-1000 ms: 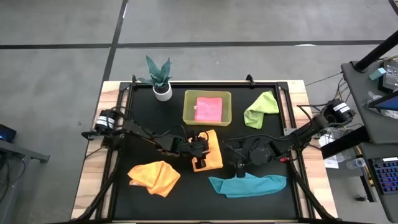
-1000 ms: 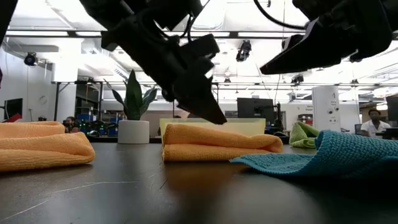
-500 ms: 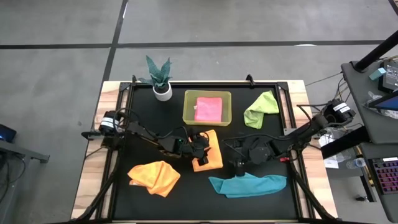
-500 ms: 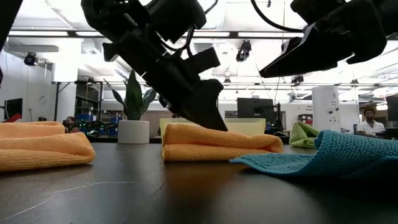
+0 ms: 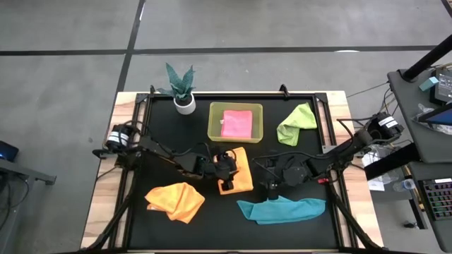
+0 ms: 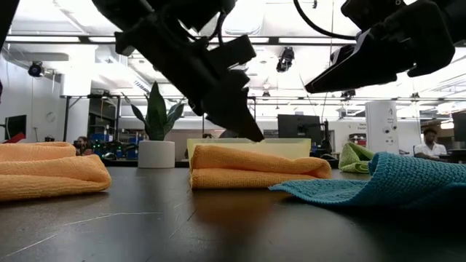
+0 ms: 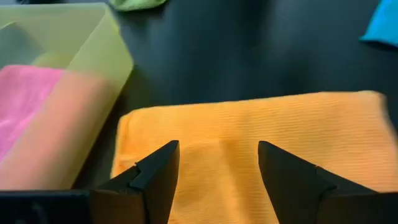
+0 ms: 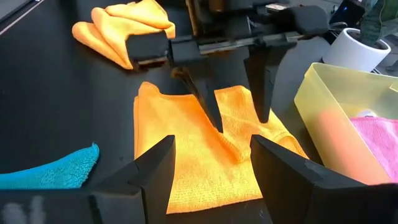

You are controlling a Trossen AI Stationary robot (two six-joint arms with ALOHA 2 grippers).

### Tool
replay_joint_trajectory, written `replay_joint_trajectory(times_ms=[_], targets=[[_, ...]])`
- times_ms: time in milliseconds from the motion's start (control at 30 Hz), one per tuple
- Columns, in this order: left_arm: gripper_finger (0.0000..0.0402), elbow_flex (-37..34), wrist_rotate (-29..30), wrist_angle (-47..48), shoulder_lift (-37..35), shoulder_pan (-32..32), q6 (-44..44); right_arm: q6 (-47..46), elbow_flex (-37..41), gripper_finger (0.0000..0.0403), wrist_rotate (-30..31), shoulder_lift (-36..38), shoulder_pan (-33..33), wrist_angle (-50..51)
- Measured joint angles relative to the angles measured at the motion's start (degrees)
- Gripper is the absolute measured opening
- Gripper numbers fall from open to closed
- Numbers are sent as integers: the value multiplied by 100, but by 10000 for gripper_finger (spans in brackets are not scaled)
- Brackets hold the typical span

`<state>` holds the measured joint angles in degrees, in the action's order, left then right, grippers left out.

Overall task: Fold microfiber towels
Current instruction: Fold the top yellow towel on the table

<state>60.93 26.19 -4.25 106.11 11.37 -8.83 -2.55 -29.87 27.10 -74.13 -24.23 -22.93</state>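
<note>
Both arms were dark, slim, multi-jointed, with black cables looping alongside and grey-and-black cylindrical motor housings at the bases near the table edges; the left gripper [image 5: 227, 170] and right gripper [image 5: 271, 180] each ended in two matte black, wedge-shaped, angular fingers [image 7: 155, 174].

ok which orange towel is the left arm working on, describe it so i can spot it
Start at the translucent yellow-green bin holding the pink towel near the table's far edge. Just in front of it, mid-table, lies the folded orange towel, with the left end effector open over it. Unlike the crumpled orange towel at the near left, it is a flat, tidy rectangle.
</note>
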Motion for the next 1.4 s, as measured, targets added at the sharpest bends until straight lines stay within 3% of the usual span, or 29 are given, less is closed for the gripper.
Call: replay_joint_trajectory(times_ms=[367,600,667,1000,1267,1400], targets=[[233,24,506,-272,546,-10,-224,-87,13,199,-1,-2,0,-2],[221,48,2031,-34,547,-5,-287,-87,29,199,-1,-2,0,2],[216,83,2238,140,471,-1,-283,-87,31,199,-1,-2,0,1],[195,203,1968,633,104,2,-324,-109,50,199,1,-2,0,13],[179,317,1693,3161,-307,-52,-1439,-128,52,199,-1,-2,0,3],[178,233,741,3409,-592,-53,-1461,-130,52,199,-1,-2,0,1]])
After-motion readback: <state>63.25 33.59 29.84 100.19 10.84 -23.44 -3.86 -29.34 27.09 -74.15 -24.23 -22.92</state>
